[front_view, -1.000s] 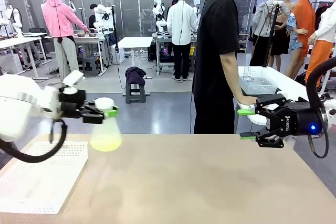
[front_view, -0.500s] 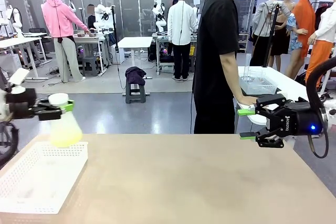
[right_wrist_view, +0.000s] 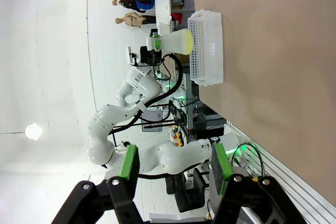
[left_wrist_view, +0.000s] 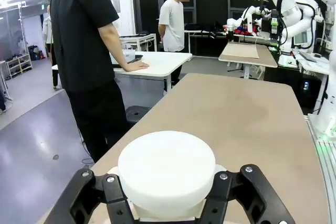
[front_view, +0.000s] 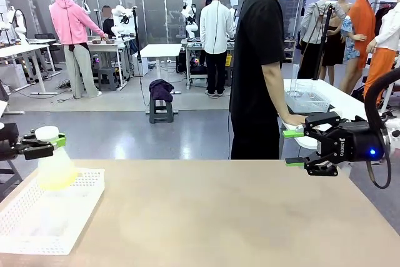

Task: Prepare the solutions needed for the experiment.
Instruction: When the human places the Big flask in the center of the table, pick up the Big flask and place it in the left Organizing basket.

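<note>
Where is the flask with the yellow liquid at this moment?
In the front view, the flask is at far left, held by the neck in the left claw, above the white basket.

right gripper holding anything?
No. In the front view the right gripper hangs open above the table, nothing between its fingers.

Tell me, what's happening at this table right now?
The robot's left gripper holds a frosted flask by its neck, over a white perforated basket at the table's left end. Pale yellow-green solution sits in the flask's bottom. The right gripper hangs open and empty on the other side. A person stands across the table.
</note>
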`<state>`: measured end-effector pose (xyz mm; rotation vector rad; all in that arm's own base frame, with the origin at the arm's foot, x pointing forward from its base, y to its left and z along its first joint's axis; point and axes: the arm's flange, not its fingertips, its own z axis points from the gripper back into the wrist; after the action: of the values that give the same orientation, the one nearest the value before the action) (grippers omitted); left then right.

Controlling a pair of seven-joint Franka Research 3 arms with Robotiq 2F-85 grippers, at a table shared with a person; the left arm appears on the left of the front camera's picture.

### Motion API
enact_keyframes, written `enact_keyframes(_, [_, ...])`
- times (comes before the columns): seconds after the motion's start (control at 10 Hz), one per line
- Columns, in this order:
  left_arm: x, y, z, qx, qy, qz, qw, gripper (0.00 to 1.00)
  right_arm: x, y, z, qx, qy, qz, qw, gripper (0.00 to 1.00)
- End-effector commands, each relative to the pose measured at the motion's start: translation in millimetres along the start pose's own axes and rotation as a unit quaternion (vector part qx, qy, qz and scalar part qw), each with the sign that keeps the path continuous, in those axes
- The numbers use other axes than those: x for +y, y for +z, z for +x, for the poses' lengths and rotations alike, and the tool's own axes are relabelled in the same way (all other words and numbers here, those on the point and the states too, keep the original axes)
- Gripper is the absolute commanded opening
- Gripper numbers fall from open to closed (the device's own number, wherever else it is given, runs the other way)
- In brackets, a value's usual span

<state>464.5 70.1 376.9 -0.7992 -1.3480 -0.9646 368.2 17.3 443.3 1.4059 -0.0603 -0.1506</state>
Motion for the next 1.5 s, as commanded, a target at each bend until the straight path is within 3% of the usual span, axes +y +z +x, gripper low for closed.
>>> enact_keyframes(0.0, [-1.9, 0.7, -8.4, -0.007, -0.004, 0.014, 1.0, 0.06, 1.8, -1.0, 0.7, -0.001, 0.0, 0.006, 1.0, 0.7])
enact_keyframes(0.6, [-14.7, 24.4, -41.2, 0.002, 0.024, 0.035, 0.999, 0.06, 1.8, -1.0, 0.7, -0.001, 0.0, 0.006, 1.0, 0.7])
enact_keyframes(1.4, [-30.8, 14.8, -91.4, -0.012, 0.033, 0.019, 0.999, 0.06, 1.8, -1.0, 0.7, -0.001, 0.0, 0.006, 1.0, 0.7])
